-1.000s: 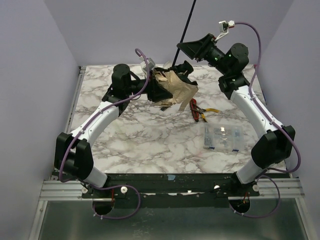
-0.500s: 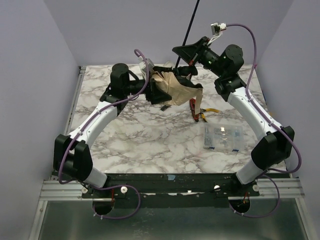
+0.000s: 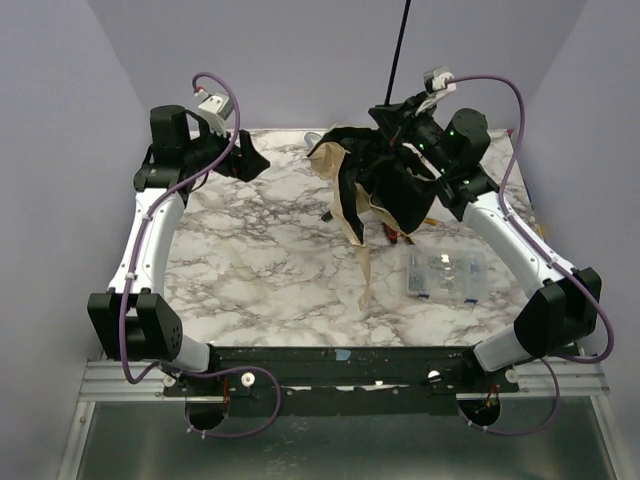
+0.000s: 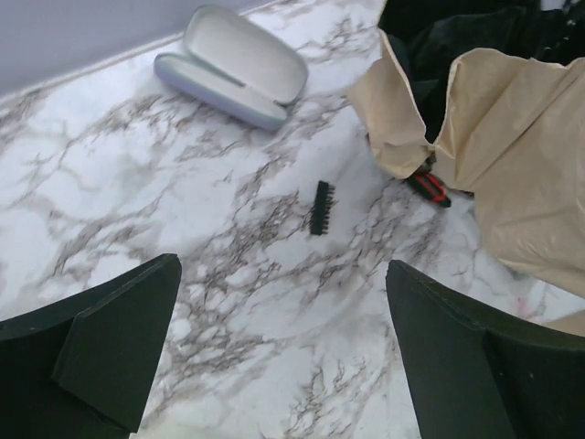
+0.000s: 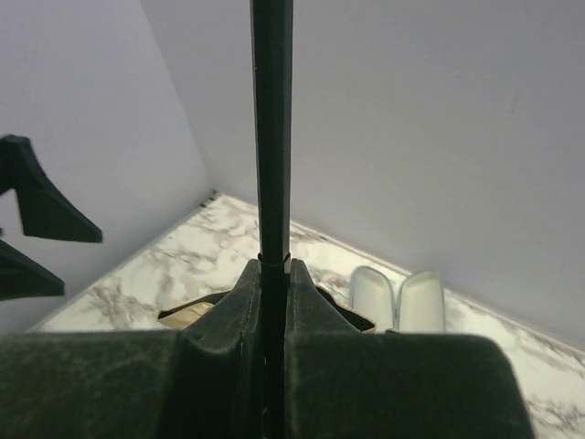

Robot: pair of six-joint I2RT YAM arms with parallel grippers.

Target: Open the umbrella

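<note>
The umbrella (image 3: 372, 190) hangs half unfolded over the table's far middle, its tan canopy (image 4: 516, 155) drooping with the black inner side showing. Its thin black shaft (image 3: 400, 50) rises up out of the top view. My right gripper (image 3: 392, 116) is shut on that shaft (image 5: 271, 128), and the right wrist view shows the jaws pressed on it from both sides (image 5: 272, 274). My left gripper (image 3: 250, 160) stands open at the far left, well apart from the canopy. Only bare marble lies between its fingers (image 4: 475, 357). The handle does not show.
A pale grey glasses case (image 4: 233, 66) lies open near the back wall (image 5: 399, 302). A small black comb-like piece (image 4: 320, 208) and a red-handled tool (image 4: 430, 186) lie beside the canopy. A clear plastic box (image 3: 447, 275) sits at the right front.
My left gripper has opened, let go of the canopy and pulled back to the far left. My right gripper has shut on the shaft. The canopy has dropped and spread.
</note>
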